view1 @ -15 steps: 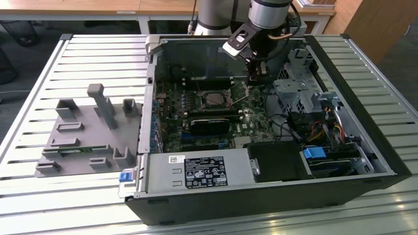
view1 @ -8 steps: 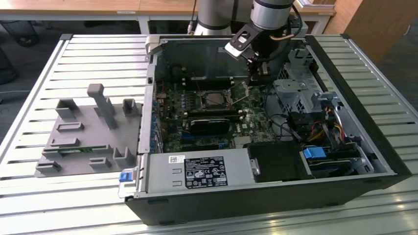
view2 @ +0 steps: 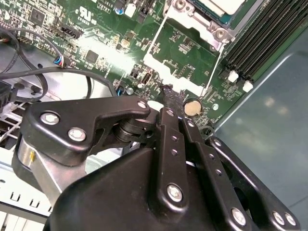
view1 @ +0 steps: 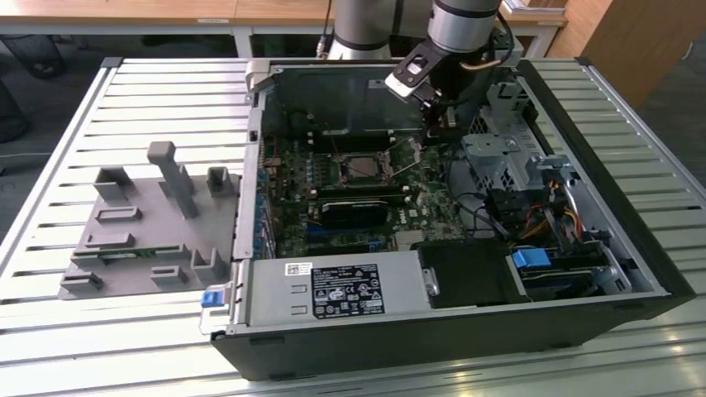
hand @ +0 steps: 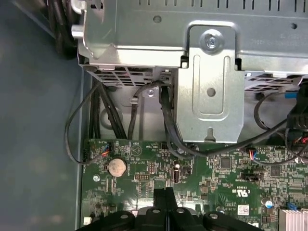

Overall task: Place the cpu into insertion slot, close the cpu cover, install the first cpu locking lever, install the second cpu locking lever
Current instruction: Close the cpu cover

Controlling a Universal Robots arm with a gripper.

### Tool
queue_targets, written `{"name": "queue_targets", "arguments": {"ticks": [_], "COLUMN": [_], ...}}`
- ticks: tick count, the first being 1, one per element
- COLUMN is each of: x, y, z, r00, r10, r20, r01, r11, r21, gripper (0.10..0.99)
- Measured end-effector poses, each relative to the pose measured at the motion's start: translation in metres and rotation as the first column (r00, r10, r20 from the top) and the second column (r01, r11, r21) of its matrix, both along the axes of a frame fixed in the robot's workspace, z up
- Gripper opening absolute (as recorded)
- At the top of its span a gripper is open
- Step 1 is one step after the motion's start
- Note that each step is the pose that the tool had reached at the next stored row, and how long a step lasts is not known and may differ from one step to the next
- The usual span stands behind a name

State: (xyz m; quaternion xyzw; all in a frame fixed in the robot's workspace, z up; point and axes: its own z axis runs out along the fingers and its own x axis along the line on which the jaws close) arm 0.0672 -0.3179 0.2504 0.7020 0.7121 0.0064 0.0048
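Inside the open computer case, the insertion slot sits mid-board with the cpu lying in it, silver top up. The cpu cover, a thin silver frame with a cut-out centre, is swung open beside the slot; green board shows through it. My gripper hangs over the board on the exterior view's right of the slot, close to the open cover's free edge. Its black fingers are pressed together, shut, with nothing between them. The same closed fingertips point at the board near a coin cell.
A black heatsink-like block lies in front of the slot, and a grey power supply nearer still. A metal drive cage and black cables crowd the gripper's side. Memory slots flank the socket. A grey fixture stands on the slatted table.
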Motion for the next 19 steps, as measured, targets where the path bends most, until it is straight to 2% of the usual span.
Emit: {"name": "queue_targets", "arguments": {"ticks": [11, 19], "x": [0.0083, 0.0089], "y": [0.0012, 0.0016], "z": [-0.0066, -0.0146], "r00": [1.0, 0.9999], "r10": [0.0, 0.0], "r20": [-0.0093, -0.0146], "r01": [0.0, 0.0], "r11": [1.0, 1.0], "r21": [0.0, 0.0], "gripper": [0.106, 0.106]}}
